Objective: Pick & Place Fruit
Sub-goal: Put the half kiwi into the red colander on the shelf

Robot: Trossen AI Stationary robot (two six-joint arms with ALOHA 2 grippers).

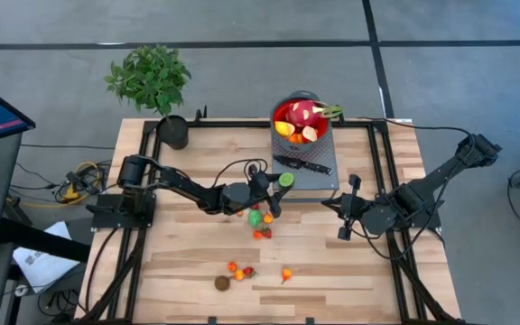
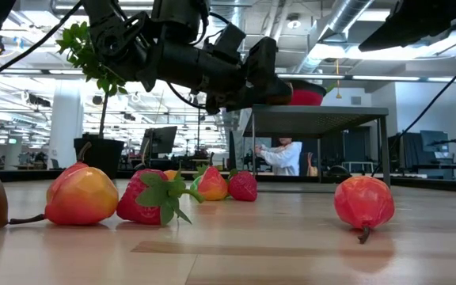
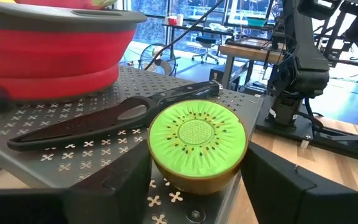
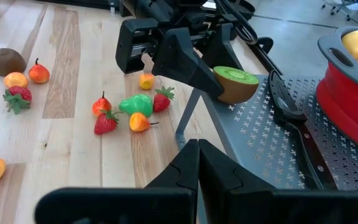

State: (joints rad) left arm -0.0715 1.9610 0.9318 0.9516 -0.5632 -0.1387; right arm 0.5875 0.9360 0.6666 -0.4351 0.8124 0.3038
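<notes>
Found the left claw [image 1: 281, 186] reached out low over the table [image 1: 350, 271], its fingers [image 3: 278, 186] set one on each side of the kiwi half [image 3: 197, 140]. Looked close against the brown skin on both flanks; could not tell whether truly clenched on it or just closing in. Judged the low, level approach a sensible choice: took the fruit across its rounded body and left the flat green face free.

Saw the kiwi half resting cut face up on the near corner of the grey perforated platform [image 3: 61, 155], just beside the tip of the black-handled knife [image 3: 104, 118]. Counted that closeness a hazard, since a careless lift could nudge the blade.

Noted the red bowl [image 3: 55, 50] farther back on the same platform, already loaded with a dragon fruit [image 1: 301, 115] and some yellow and orange pieces. Took it for the likely drop spot, with only a short carry needed from the corner.

Spotted more small fruits [image 1: 260, 221] scattered on the table below the left claw, with others nearer the front edge, so plenty left to move.

Saw the right claw [image 1: 344, 219] parked off to the side above the wood, clenched on nothing, well clear of the work.
</notes>
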